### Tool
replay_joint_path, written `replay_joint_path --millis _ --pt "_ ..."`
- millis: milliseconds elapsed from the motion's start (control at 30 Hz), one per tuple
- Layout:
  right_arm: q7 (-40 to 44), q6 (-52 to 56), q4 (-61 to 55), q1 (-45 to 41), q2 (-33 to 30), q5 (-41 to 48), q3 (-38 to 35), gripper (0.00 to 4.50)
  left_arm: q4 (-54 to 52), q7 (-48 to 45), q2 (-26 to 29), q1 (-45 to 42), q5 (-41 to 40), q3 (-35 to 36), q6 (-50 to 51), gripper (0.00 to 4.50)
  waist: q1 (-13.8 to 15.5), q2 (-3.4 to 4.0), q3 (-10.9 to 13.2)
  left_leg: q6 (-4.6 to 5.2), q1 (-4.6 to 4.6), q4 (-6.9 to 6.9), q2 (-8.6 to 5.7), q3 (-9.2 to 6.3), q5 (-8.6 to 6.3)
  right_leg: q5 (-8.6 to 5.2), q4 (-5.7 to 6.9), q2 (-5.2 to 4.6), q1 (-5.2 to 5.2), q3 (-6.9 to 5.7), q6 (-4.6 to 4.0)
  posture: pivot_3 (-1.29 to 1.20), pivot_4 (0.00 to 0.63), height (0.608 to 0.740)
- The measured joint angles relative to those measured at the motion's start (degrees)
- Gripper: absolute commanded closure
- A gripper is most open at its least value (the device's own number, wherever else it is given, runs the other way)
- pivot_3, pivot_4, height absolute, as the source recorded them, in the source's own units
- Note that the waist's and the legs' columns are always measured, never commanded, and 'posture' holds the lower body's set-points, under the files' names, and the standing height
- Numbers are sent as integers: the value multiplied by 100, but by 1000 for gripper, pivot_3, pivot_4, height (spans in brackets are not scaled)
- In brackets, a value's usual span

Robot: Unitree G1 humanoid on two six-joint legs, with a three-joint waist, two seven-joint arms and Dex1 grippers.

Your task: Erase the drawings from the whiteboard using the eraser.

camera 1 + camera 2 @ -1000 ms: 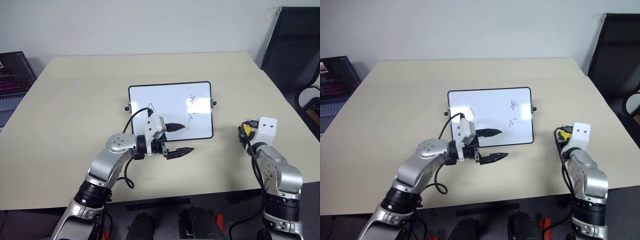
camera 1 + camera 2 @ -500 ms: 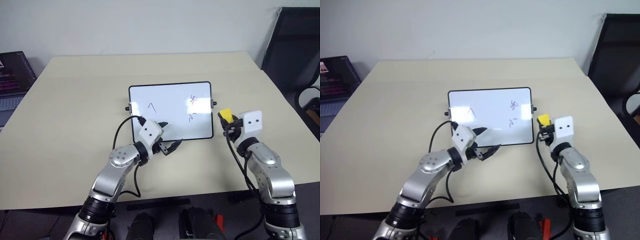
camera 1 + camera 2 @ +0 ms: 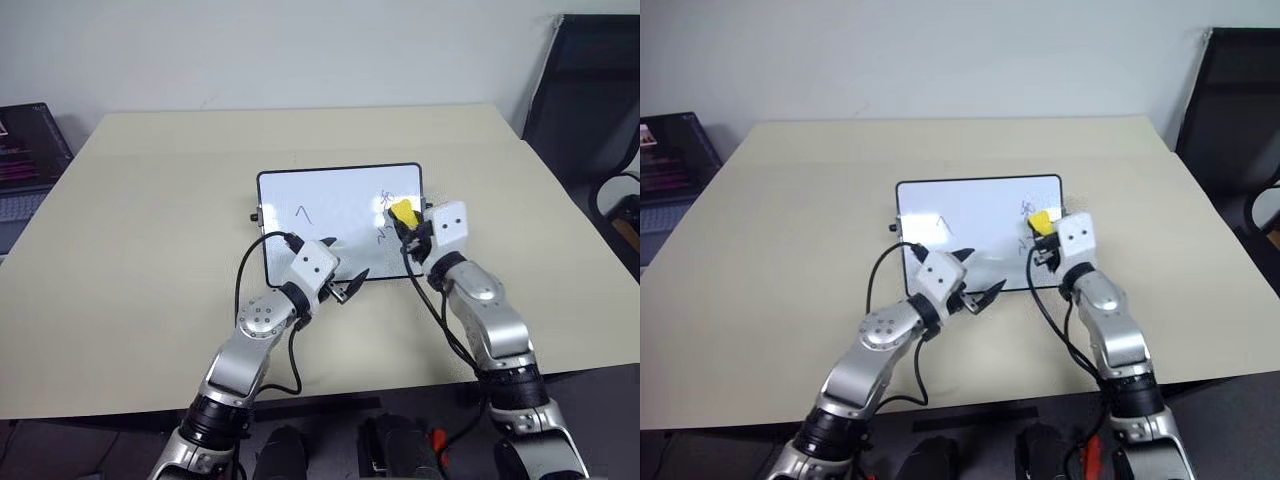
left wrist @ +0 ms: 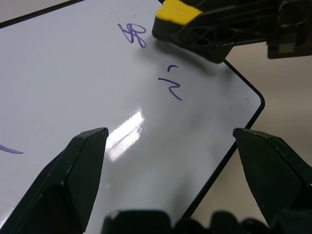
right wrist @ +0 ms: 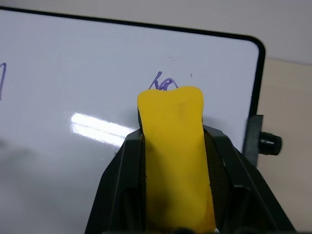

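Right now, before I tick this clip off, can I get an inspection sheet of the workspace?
Surface: beige table, bare around the board.
Job's things: whiteboard propped up mid-table; drawings unerased, two at its right end, a caret at left; yellow eraser held over the right-hand marks.
Clutter: nothing seen.
Grippers: right gripper shut on the eraser; left gripper open at the board's near edge.
Cables: black cable looped at the left wrist, another along the right forearm.
Surroundings: laptop far left, black chair right.
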Motion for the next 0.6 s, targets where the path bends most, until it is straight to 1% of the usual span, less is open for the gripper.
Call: replay_joint_path --millis 333,600 --pt "-53 -367 1027 -860 62 -256 45 3278 149 13 -40 -165 16 5 -82 0 0 0 0 0 0 0 0 2 0 1 0 0 0 0 1 0 150 740" --pt "-48 -425 1251 -1045 62 -371 49 3278 149 16 -65 -183 17 5 -86 0 -2 0 0 1 5 2 0 3 1 1 10 0 1 1 1 0 150 740"
